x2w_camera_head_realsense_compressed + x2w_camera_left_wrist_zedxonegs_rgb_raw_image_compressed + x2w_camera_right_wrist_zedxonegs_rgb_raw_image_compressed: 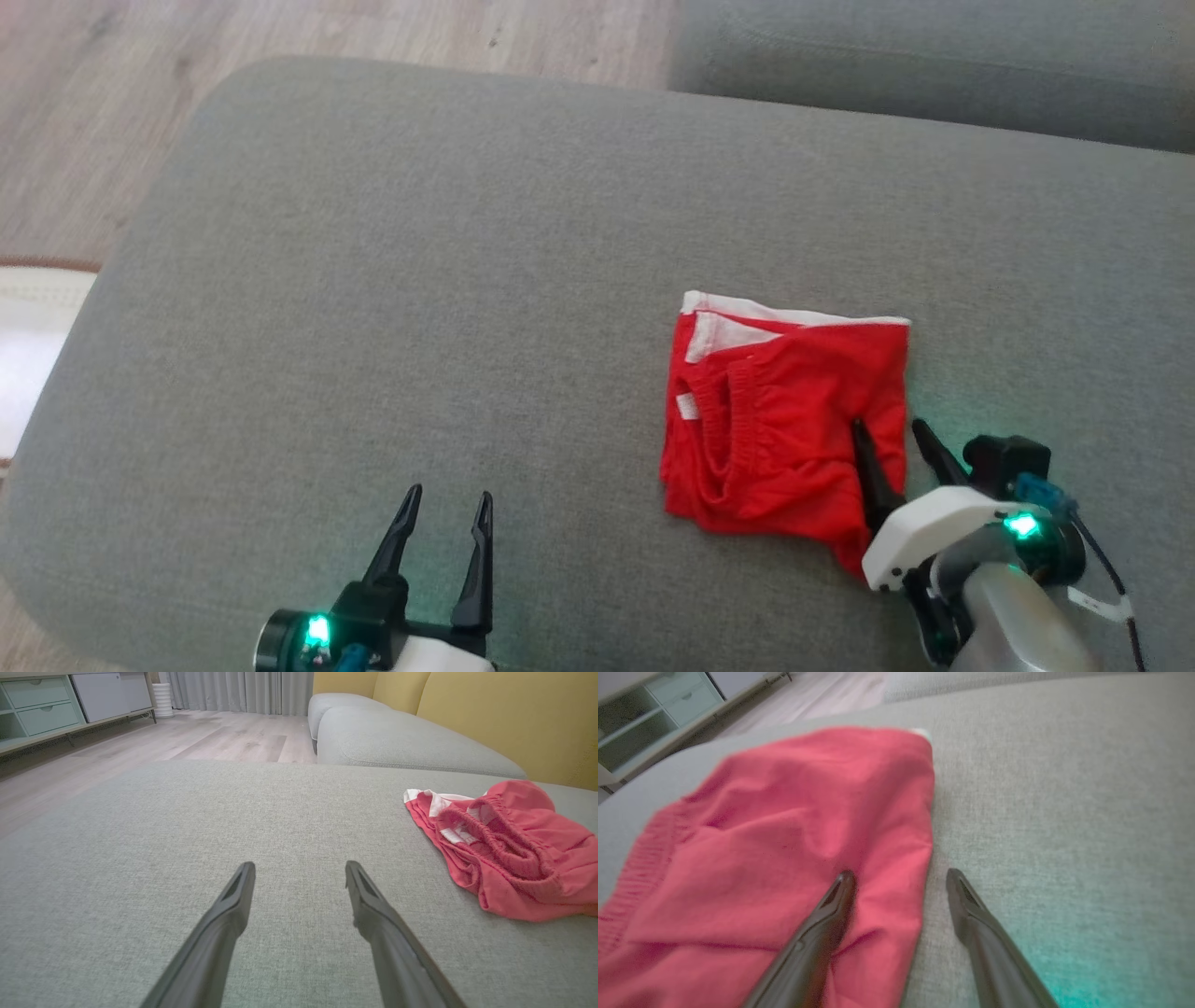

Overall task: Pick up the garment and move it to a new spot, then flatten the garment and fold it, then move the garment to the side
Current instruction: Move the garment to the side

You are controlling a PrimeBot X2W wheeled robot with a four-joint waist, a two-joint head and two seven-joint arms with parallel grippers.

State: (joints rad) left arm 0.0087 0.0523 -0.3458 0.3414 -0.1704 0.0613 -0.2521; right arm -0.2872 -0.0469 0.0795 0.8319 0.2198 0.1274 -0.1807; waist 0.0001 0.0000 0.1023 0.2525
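At the lower left of the head view the left claw [450, 492] hovers over bare grey sofa cushion [420, 280], its two dark fingers spread apart and holding nothing, well apart from the garment. Right of centre lies the garment [775, 420], a pair of red shorts with white trim [794, 315] along the top edge. It is roughly doubled over and rumpled, and the gathered elastic waistband [724, 425] shows on its left half. It looks thin, light and limp: it should sag from any single pinch, slide easily over the woven cushion, and lose its fold once lifted. Nothing about it seems fragile. The waistband is likely the thickest, least slippery hold; a corner or hem pinched through all layers would also serve. At the lower right the right claw [887, 425] sits astride the garment's right edge with fingers parted, one over red cloth, the other over cushion; whether the tips touch I cannot tell
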